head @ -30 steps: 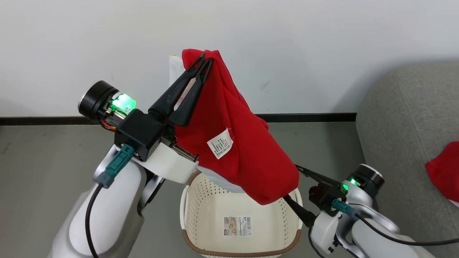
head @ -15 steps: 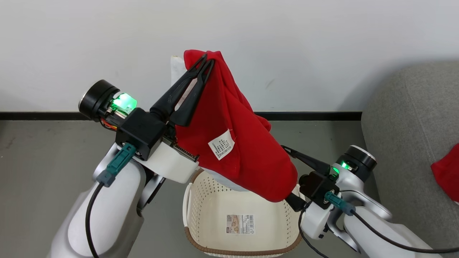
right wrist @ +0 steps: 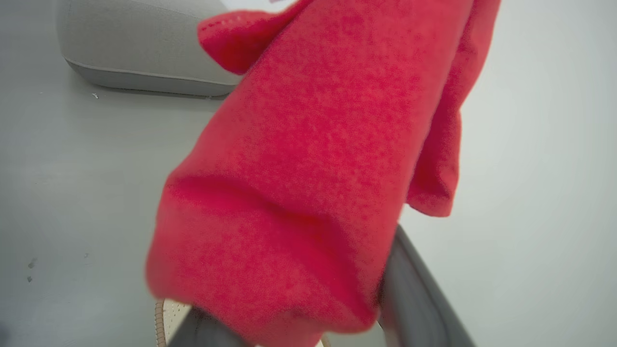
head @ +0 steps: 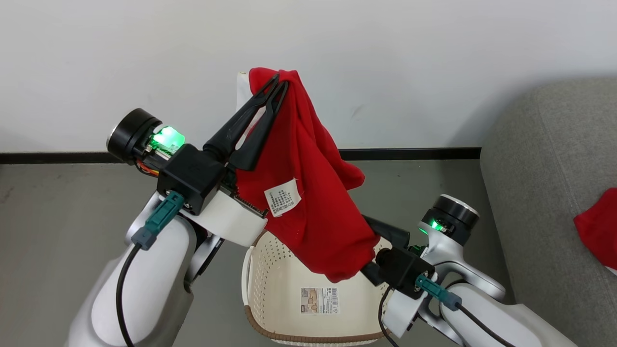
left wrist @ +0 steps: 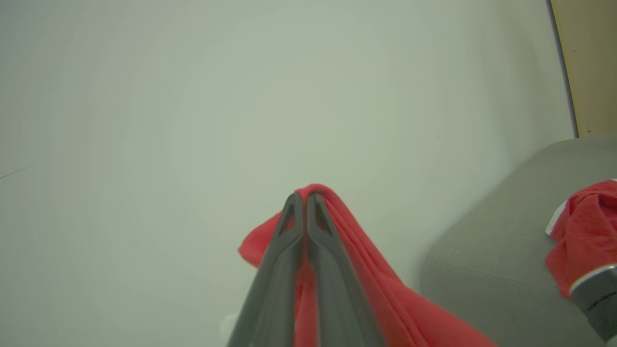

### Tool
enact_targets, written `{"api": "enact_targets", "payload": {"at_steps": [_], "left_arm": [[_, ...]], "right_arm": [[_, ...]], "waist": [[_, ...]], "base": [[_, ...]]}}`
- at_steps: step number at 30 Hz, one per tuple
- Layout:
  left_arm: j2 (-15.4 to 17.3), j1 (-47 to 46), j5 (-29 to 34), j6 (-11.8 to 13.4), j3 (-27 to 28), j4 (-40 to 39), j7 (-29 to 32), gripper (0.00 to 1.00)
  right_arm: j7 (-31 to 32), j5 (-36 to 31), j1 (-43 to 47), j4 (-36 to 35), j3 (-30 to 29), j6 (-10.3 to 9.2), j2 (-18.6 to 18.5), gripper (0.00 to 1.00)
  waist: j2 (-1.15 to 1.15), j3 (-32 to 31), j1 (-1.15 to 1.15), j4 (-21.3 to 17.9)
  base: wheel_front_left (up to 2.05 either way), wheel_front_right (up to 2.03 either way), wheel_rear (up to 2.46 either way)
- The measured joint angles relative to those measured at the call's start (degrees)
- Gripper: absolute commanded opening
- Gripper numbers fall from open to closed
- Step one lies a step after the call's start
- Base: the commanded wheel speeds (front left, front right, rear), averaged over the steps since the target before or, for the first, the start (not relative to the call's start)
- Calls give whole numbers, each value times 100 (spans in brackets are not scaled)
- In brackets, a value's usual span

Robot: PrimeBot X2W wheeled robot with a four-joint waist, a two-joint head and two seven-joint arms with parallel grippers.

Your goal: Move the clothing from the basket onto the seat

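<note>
Left tool (head: pixel 275 89): clamped shut on the top of a red garment (head: pixel 318 202), which hangs above the basket (head: pixel 270 274). Right tool (head: pixel 380 253): open, fingers either side of the garment's lower end. A second red garment (head: pixel 595 226) lies on the grey sofa (head: pixel 544 168).

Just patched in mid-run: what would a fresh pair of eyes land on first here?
The bright red garment stands out, pinched at its top by the shut left hand and hanging high over the cream basket, its white care tag showing. The right hand straddles its lower end, fingers apart. At the right, a second red garment lies on the grey sofa.
</note>
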Motion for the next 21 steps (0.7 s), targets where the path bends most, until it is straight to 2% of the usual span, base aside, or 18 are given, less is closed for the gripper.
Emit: {"api": "enact_targets", "payload": {"at_steps": [1, 2, 6, 21], "left_arm": [[0, 11, -14, 0, 0, 4, 16, 0], [2, 39, -33, 0, 2, 11, 18, 0], [23, 203, -48, 20, 38, 91, 48, 0], [32, 730, -247, 78, 113, 494, 62, 0]], "right_arm": [[0, 2, -18, -57, 5, 0, 16, 29], [0, 3, -40, -109, 0, 0, 23, 0], [0, 65, -61, -258, -230, 1, 25, 0], [0, 820, 570, -621, -1784, 1, 62, 0]], "waist": [[0, 1, 0, -3], [0, 3, 0, -7], [0, 8, 0, -35], [0, -43, 0, -259]], "base": [[0, 0, 0], [0, 0, 0], [0, 0, 0], [0, 0, 0]]}}
